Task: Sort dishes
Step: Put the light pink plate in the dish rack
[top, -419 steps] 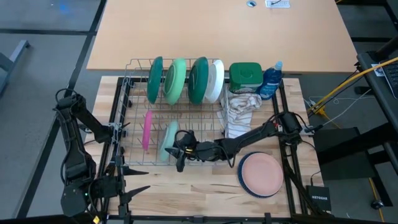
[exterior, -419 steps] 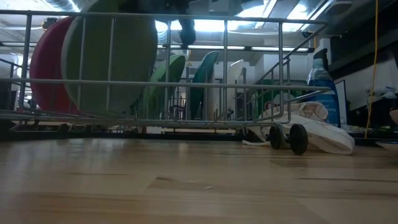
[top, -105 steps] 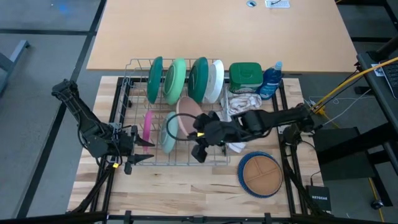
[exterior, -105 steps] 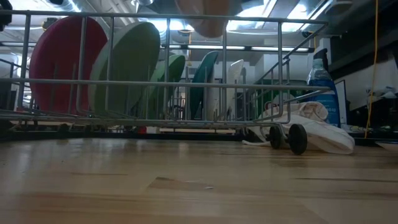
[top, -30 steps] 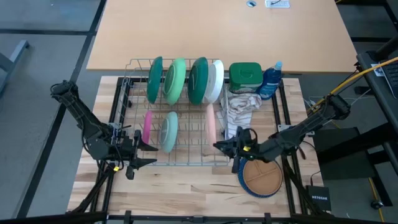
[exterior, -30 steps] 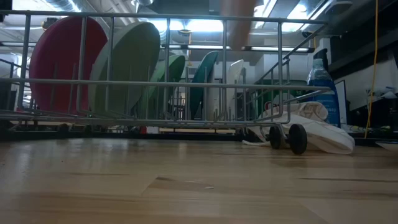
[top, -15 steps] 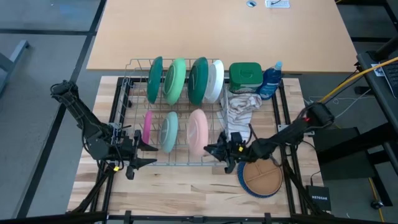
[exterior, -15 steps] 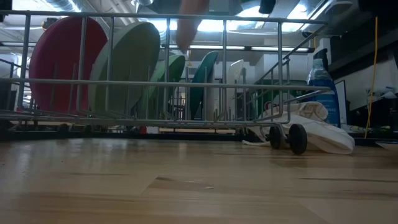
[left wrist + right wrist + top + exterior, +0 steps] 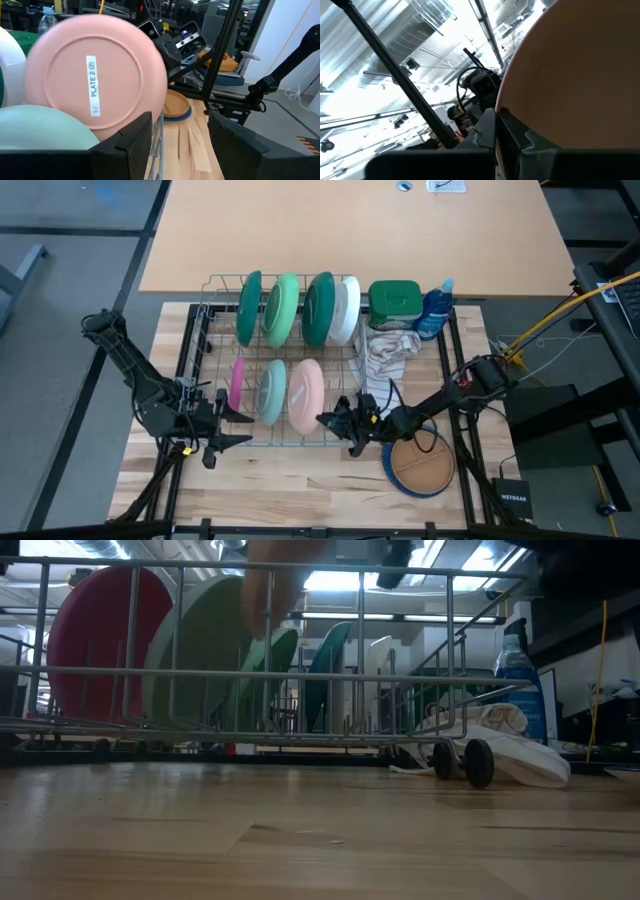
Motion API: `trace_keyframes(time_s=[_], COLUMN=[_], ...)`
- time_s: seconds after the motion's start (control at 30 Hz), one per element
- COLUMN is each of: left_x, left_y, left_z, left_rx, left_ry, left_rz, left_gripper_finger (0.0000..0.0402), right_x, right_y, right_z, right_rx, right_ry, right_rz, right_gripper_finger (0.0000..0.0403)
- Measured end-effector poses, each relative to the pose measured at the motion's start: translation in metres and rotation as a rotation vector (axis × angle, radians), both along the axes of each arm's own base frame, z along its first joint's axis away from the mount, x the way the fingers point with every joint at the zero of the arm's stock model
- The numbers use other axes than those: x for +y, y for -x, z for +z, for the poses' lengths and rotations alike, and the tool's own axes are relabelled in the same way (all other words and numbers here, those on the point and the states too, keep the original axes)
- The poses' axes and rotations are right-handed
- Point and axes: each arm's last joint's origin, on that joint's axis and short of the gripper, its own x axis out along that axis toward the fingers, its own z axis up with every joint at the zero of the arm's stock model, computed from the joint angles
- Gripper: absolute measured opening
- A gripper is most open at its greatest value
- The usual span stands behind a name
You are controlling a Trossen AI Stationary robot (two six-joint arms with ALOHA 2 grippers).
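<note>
A wire rack point(image 9: 205, 330) holds larger dark green point(image 9: 249, 307), light green point(image 9: 283, 308), dark green point(image 9: 319, 307) and white point(image 9: 347, 308) plates on edge in its far row. A magenta plate point(image 9: 237, 385) and a pale teal plate point(image 9: 270, 390) stand in the near row. My right gripper point(image 9: 338, 423) is shut on a pink plate point(image 9: 305, 395) just right of the teal one. A brown plate point(image 9: 419, 462) lies on a navy plate on the table, right of the rack. My left gripper point(image 9: 235, 427) stands open at the rack's near left, holding nothing. My right gripper pinches the pink plate's rim point(image 9: 324, 414) on its right near side between its two fingers. The fingers come roughly level from the table's right. The plate stands on edge, tilted, its labelled underside point(image 9: 92, 82) toward the left. Its lower edge point(image 9: 265, 628) hangs above the rack's floor.
A green lidded tub point(image 9: 394, 300) and a blue spray bottle point(image 9: 436, 310) stand at the far right of the rack. A beige-and-white cloth point(image 9: 385, 358) lies in front of them. Bare wood shows along the table's near edge.
My right gripper has carried the pink plate toward the table's left, over the rack's near row, up beside the pale teal plate. The plate has turned from edge-on, so more of its face shows from above.
</note>
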Motion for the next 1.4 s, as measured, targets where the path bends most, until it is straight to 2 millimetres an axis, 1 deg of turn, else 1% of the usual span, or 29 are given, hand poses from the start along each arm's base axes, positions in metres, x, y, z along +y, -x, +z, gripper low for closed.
trace_keyframes(time_s=[0.1,0.23,0.37,0.53,0.77,0.9,1.17,1.4], left_x=[0.000,0.000,0.000,0.000,0.000,0.000,0.000,0.000], left_y=[0.000,0.000,0.000,0.000,0.000,0.000,0.000,0.000], left_z=[0.000,0.000,0.000,0.000,0.000,0.000,0.000,0.000], left_rx=[0.000,0.000,0.000,0.000,0.000,0.000,0.000,0.000], left_ry=[0.000,0.001,0.001,0.000,0.000,0.000,0.000,0.000], left_rz=[0.000,0.000,0.000,0.000,0.000,0.000,0.000,0.000], left_gripper_finger=[0.0184,0.0184,0.0184,0.0184,0.0184,0.0184,0.0184,0.0184], right_x=[-0.002,-0.005,-0.004,-0.005,-0.005,-0.005,-0.005,-0.007], right_y=[-0.009,-0.013,-0.014,-0.015,-0.015,-0.017,-0.023,-0.023], right_z=[0.002,0.003,0.001,-0.003,-0.002,-0.008,-0.031,-0.034], right_rx=[-0.022,-0.012,0.010,0.054,0.043,0.111,0.328,0.361], right_ry=[0.006,0.003,0.005,-0.006,-0.009,0.003,-0.080,-0.120], right_rz=[0.018,0.025,0.019,-0.031,-0.028,-0.047,-0.092,-0.149], right_gripper_finger=[0.0005,0.0005,0.0005,0.0005,0.0005,0.0005,0.0005,0.0005])
